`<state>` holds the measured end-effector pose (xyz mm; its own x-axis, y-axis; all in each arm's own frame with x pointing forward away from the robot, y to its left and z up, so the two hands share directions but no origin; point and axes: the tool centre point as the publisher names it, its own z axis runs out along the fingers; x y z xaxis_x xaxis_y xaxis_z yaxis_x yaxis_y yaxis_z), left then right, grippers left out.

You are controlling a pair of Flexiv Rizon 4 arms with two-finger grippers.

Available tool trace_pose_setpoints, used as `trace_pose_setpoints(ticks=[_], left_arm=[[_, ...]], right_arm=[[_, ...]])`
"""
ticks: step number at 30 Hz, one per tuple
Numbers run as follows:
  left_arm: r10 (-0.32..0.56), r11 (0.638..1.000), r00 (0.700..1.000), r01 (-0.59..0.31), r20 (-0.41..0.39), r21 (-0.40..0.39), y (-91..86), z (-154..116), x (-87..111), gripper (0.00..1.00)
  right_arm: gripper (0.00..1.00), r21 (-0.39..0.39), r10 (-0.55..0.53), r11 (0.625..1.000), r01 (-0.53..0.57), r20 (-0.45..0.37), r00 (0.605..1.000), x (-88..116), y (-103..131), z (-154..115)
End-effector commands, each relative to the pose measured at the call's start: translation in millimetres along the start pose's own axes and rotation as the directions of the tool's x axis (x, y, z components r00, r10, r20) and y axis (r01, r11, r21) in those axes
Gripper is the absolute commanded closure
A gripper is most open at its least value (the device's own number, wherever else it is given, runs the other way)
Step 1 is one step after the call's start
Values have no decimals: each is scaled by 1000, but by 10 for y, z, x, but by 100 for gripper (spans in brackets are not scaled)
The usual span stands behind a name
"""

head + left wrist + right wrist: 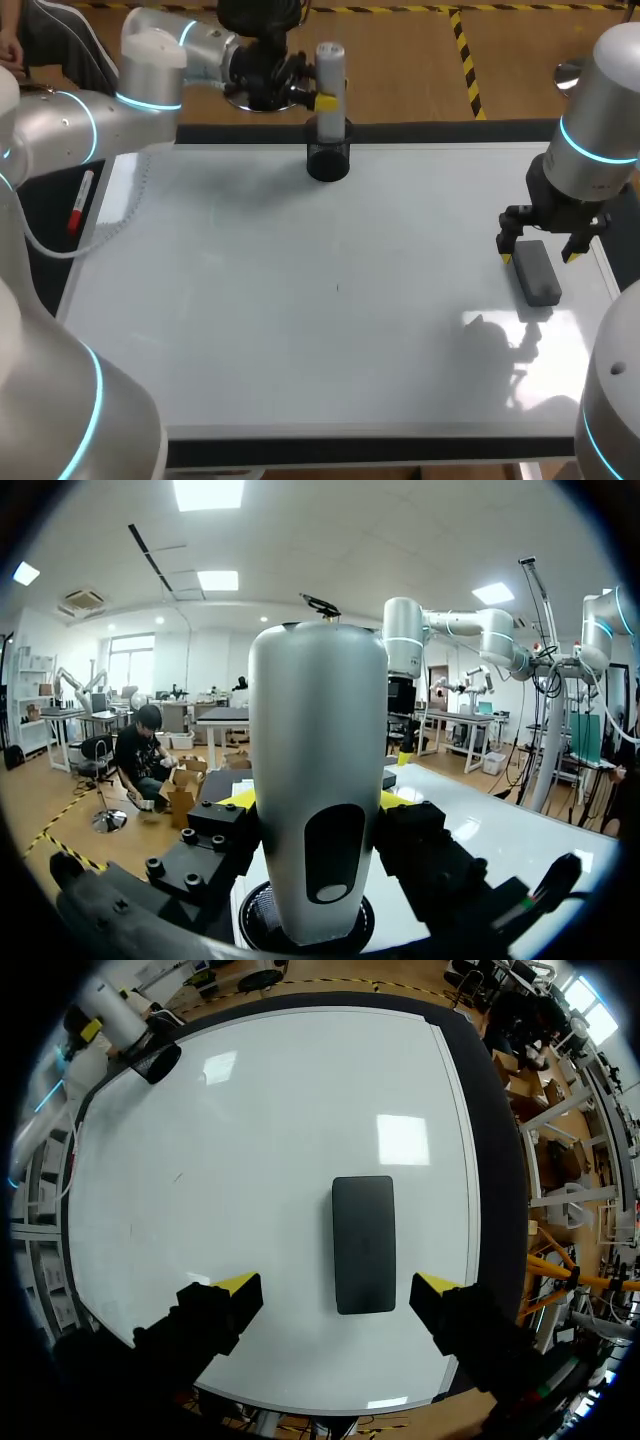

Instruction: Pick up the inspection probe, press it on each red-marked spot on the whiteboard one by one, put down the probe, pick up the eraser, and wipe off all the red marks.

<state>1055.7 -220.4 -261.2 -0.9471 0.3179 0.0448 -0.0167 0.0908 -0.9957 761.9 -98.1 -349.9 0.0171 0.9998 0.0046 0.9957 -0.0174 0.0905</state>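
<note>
The inspection probe (330,70), a pale grey cylinder, stands upright in a black holder cup (328,160) at the whiteboard's far edge. My left gripper (327,101) is shut on the probe (318,780) from both sides, with the holder cup (262,927) right under it. The dark grey eraser (537,272) lies flat near the board's right edge. My right gripper (540,256) hangs open just above it, one finger on each side of the eraser (364,1245), neither touching. I see no red marks on the whiteboard (300,330).
A red marker pen (80,201) lies on the dark table left of the board. A tiny dark speck (337,288) sits near the board's middle. From the right wrist, the probe (113,1012) and cup (156,1061) stand at the far corner.
</note>
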Motion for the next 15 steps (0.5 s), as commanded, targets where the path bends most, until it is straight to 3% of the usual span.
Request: trace_pose_setpoints(ticks=[1,15], left_arm=[[-3,1000,1000,3,-18,17,106,5,-74,100],[-24,1000,1000,24,-3,-2,259,-69,9,100]], right_arm=[[0,-1,-1,1000,1,-1,1000,-10,-7,-7],[0,-1,-1,1000,1,-1,1000,-10,-7,-7]])
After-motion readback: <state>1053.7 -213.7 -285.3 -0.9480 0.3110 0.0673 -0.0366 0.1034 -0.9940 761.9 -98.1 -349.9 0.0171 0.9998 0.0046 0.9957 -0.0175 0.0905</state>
